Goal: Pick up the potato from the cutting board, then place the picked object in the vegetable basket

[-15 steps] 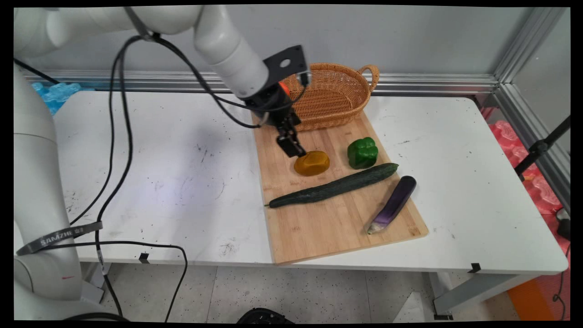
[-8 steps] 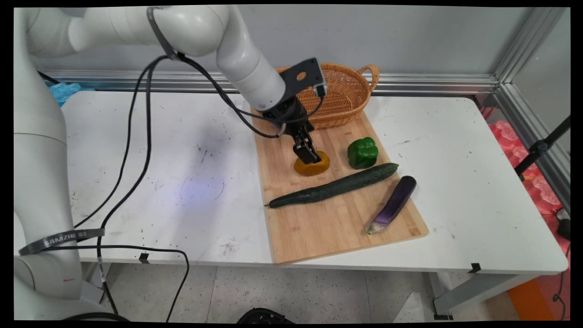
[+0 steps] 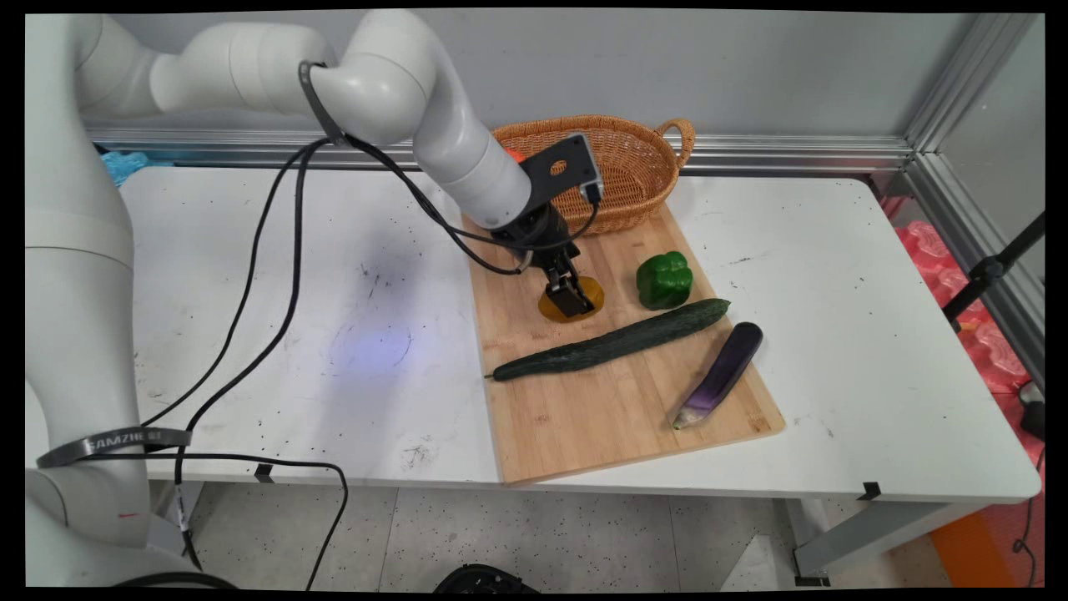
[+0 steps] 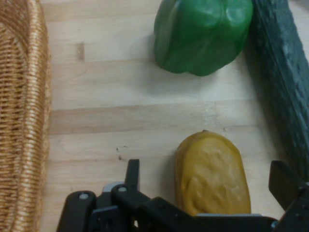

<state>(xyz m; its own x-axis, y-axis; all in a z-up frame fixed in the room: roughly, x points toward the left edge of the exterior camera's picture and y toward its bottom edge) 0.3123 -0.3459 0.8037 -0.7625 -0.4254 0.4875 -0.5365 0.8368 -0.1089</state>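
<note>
Yellow potato [image 4: 212, 174] on the wooden cutting board [image 3: 617, 392], just beside the green pepper [image 3: 664, 280], sits between the gripper [image 4: 207, 186]'s wide-open jaws, not gripped, low over it and poised for closing.

One wooden cutting board [image 3: 584, 409] on one white table [image 3: 334, 334], with one wicker basket [image 3: 634, 167] at the board's far end. Vegetables on the board, four in all: one yellow-brown potato-like piece [image 4: 212, 169], one green bell pepper [image 3: 664, 280], one cucumber [image 3: 609, 342], one purple eggplant [image 3: 722, 371].
</note>
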